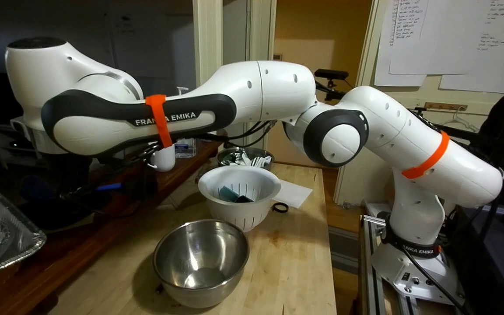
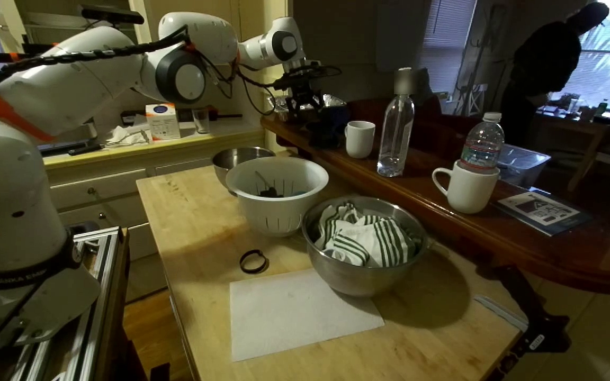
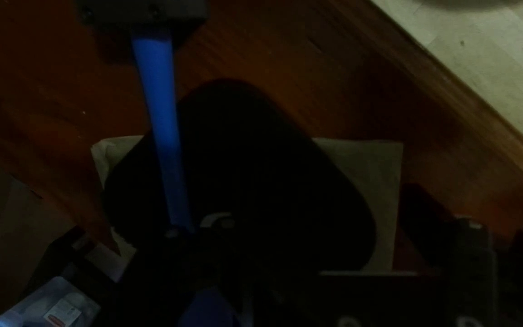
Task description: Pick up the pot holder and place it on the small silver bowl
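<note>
The pot holder shows in the wrist view as a flat black pad with rounded corners, lying over a tan sheet on a dark wooden ledge. In an exterior view my gripper points down above that ledge, its fingers spread. The wrist view is very dark there; one finger stands off to the right of the pad, while the other blends into the black. No grip on the pad can be seen. The small silver bowl stands empty on the light wooden table, partly hidden behind the white colander in an exterior view.
A blue utensil handle crosses the pad's left part. The foil tray sits on the ledge near the gripper. Mugs and bottles line the ledge. A larger metal bowl holds a striped towel.
</note>
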`<state>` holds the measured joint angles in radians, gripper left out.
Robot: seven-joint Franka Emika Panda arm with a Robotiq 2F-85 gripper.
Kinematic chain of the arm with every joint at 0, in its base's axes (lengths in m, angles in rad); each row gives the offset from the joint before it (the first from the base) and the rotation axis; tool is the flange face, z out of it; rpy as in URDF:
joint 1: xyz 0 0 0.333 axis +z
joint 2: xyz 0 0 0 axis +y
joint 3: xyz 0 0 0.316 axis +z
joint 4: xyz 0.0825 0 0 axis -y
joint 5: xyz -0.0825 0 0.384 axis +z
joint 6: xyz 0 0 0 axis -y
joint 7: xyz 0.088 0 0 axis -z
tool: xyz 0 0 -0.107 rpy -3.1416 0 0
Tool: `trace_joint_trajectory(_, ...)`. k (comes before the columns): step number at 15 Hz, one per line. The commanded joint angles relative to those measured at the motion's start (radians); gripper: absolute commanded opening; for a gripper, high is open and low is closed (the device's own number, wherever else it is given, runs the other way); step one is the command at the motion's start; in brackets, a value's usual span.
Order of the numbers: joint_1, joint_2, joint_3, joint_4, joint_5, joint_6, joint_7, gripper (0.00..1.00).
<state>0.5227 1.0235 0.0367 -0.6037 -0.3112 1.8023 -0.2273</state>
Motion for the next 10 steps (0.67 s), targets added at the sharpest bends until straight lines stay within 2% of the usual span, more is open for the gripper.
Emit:
trace_joint_trajectory(1,0.011,0.073,-0.015,0.114,-0.003,-0.050,-0.043,0.85)
trace_joint_trajectory(6,0.014,0.112,-0.024,0.167,-0.001,-0.058,-0.088,0.79)
trace_joint_trajectory(7,0.014,0.119,-0.025,0.176,0.001,-0.060,-0.094,0.73)
trace_joint_trajectory(8,0.014,0.125,-0.027,0.184,0.002,-0.061,-0.100,0.62)
trace_joint_trajectory(9,0.014,0.130,-0.029,0.191,0.004,-0.063,-0.105,0.60)
trace_joint_trajectory(10,0.014,0.135,-0.031,0.199,0.006,-0.067,-0.108,0.47)
